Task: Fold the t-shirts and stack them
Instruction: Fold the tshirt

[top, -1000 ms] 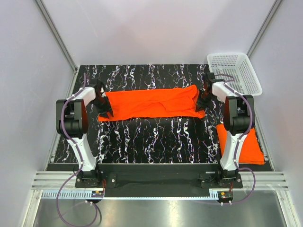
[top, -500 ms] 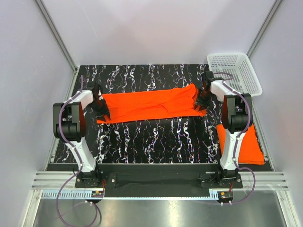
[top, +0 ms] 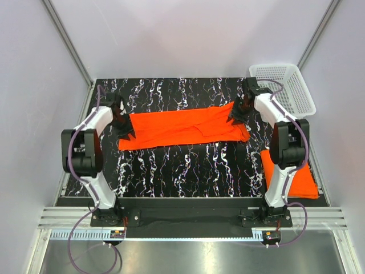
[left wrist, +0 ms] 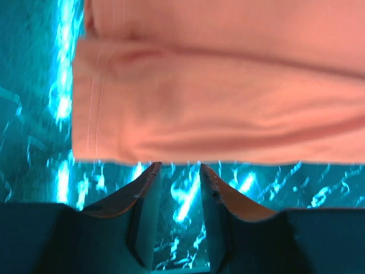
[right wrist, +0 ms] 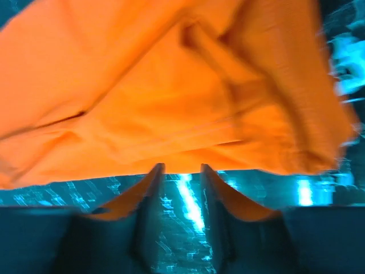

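Nearest, on the right side of the bench [top: 188, 165] just beside the right arm's base, a folded t-shirt [top: 307, 181] lies as a compact orange square, partly hidden under that arm. I take it for the start of the stack, so one shirt looks finished.

Further back, across the middle of the bench, the second t-shirt [top: 182, 128] lies flat as a long narrow band running left to right. Its sides seem already turned in, with a seam or tucked edge showing toward the right end.

The left gripper [top: 124, 124] sits low at the band's left end. Its wrist view shows the jaws parted with bare bench between them and the cloth edge just past the tips, so it grasps nothing. The right gripper [top: 235, 116] is at the right end, likewise parted and empty, the shirt's edge lying just at its tips.

What seems left is to fold this band across its length into a square and set it on the near shirt.

Farthest, at the back right corner, stands a white mesh basket [top: 296, 94]; no cloth shows in it.
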`<act>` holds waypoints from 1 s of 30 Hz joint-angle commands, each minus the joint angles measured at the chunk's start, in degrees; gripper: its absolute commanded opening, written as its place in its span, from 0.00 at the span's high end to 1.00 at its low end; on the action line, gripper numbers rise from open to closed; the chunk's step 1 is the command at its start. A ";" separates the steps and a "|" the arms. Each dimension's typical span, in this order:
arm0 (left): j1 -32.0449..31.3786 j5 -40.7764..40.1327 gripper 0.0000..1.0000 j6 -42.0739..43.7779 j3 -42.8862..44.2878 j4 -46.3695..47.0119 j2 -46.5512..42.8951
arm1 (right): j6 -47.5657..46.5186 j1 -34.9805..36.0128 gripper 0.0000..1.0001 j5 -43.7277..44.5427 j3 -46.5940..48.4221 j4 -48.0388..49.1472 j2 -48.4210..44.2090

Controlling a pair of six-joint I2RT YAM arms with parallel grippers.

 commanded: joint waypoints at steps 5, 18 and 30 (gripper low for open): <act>0.04 0.48 0.67 -0.34 3.86 1.53 11.48 | 8.92 4.62 0.92 -3.45 0.85 7.40 3.28; -0.49 6.18 0.67 -6.75 -16.44 2.41 -0.80 | 9.11 7.96 0.97 6.65 1.98 13.92 11.10; -16.65 12.43 0.62 -18.61 -34.73 6.18 -20.67 | -2.50 8.66 0.93 2.63 23.49 13.74 26.56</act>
